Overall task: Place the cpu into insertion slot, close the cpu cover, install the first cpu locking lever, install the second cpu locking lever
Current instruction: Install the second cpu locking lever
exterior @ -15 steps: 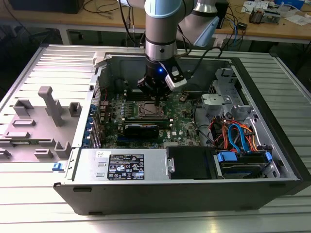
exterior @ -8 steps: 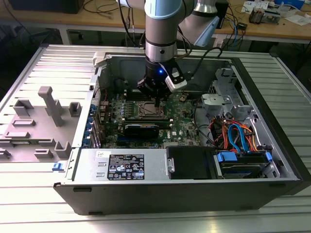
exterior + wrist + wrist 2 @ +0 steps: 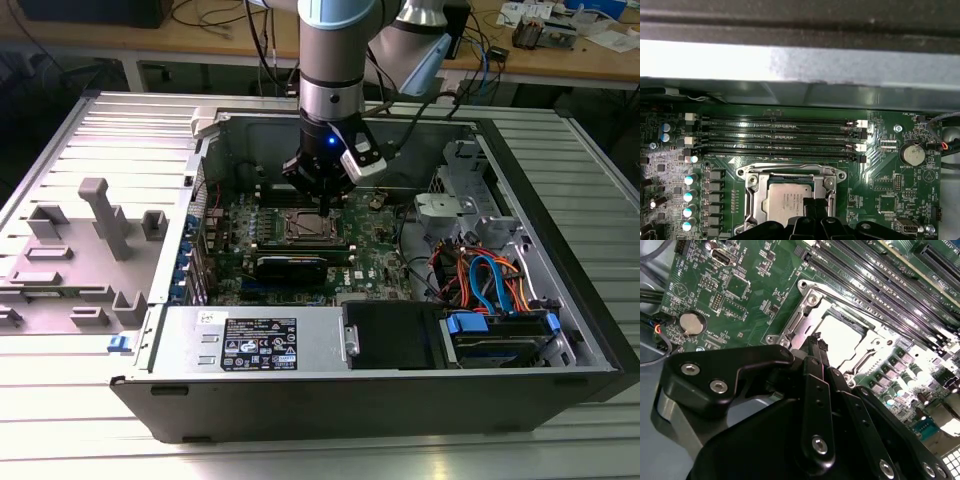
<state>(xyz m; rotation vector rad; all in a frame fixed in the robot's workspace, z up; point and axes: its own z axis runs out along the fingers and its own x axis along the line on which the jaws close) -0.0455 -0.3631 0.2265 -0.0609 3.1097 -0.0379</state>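
Observation:
The cpu [image 3: 787,200] [image 3: 847,335], a silver-grey square, lies flat in the insertion slot [image 3: 747,175] on the green motherboard [image 3: 375,265]. The cpu cover [image 3: 756,200] [image 3: 797,322] lies down around it, and the chip shows through its window. A thin metal lever rod [image 3: 790,169] [image 3: 865,305] runs along one side of the socket. My gripper [image 3: 325,205] hangs straight over the socket inside the open computer case. Its black fingers are shut, and the tip [image 3: 817,342] [image 3: 812,204] sits at the cover's edge beside the chip. I see nothing held between them.
Memory slots [image 3: 780,135] run beside the socket, and a coin battery [image 3: 912,154] sits near it. A black card [image 3: 290,265] lies in front of the socket. The power supply [image 3: 255,340] and cabled drive cage [image 3: 490,290] line the case front. A grey fixture [image 3: 100,220] stands at the exterior view's left.

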